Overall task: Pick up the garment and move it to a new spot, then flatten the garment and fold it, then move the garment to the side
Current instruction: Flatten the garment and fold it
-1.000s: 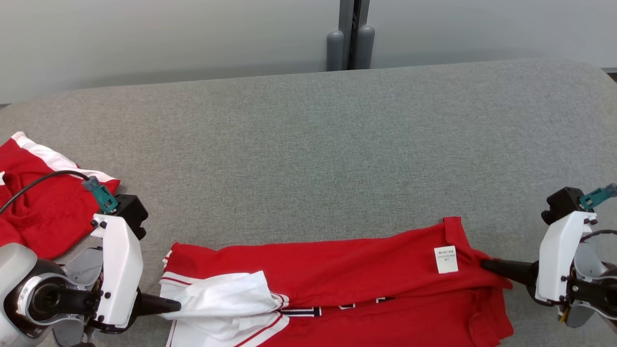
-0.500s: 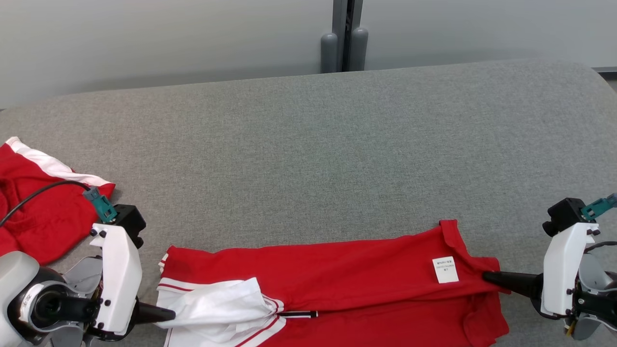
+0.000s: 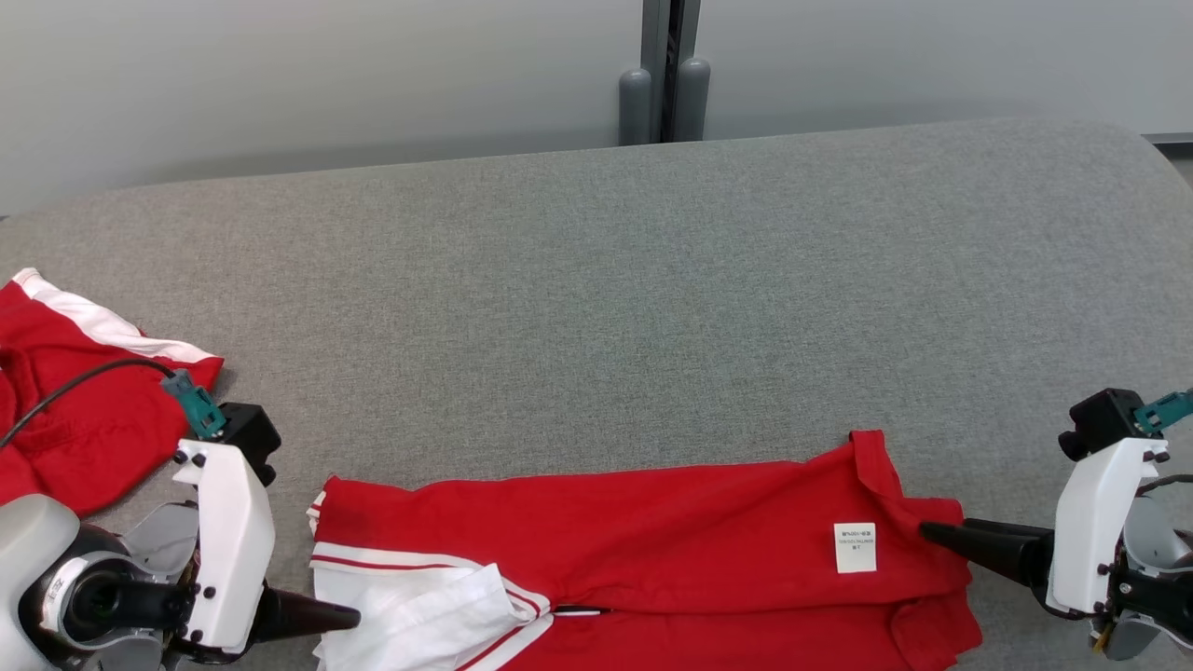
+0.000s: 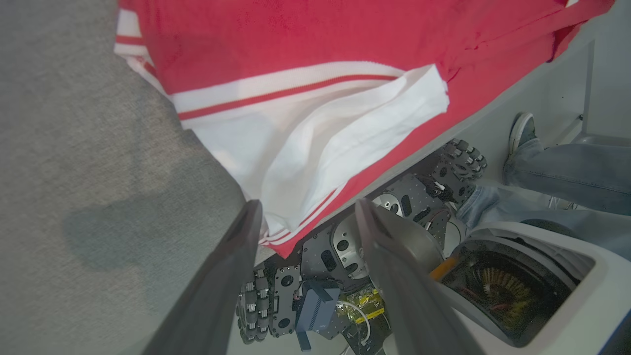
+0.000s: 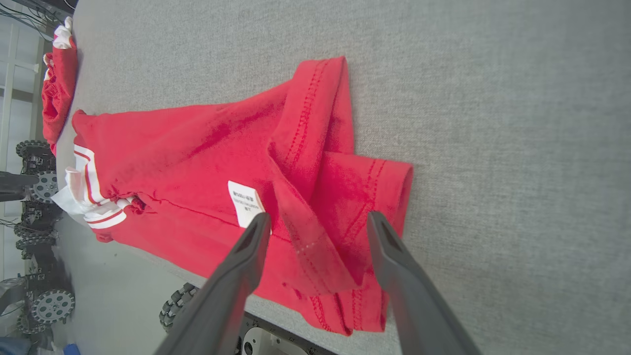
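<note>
The grey padded table [image 3: 596, 280] spans the head view, and the red garment [image 3: 606, 531] lies stretched sideways along its near edge, between the two arms, with its lower part hanging over that edge. A second red garment [image 3: 75, 429] with a white stripe lies crumpled at the table's far left, well apart from the first. Both forearms come in low from the bottom corners, wrists turned so the fingers point inward along the table toward each other. The left gripper [image 3: 340, 616] sits at the garment's left end, just beside the white sleeve [image 3: 410, 610]; the left wrist view shows its two fingers spread apart, with the sleeve's striped edge hanging just beyond the tips and nothing pinched. The right gripper [image 3: 932, 531] reaches the garment's right end; the right wrist view shows its fingers also apart, straddling a folded flap of the stitched hem without clamping it. That view also shows the hem doubled over on itself, a crease the head view flattens out. Below the table edge the left wrist view takes in the robot's wheeled base [image 4: 458, 162] and a person's jeans leg [image 4: 577, 172] and shoe [image 4: 522, 130]. A small white label [image 3: 855, 546] lies on the red cloth near the right fingertips
</note>
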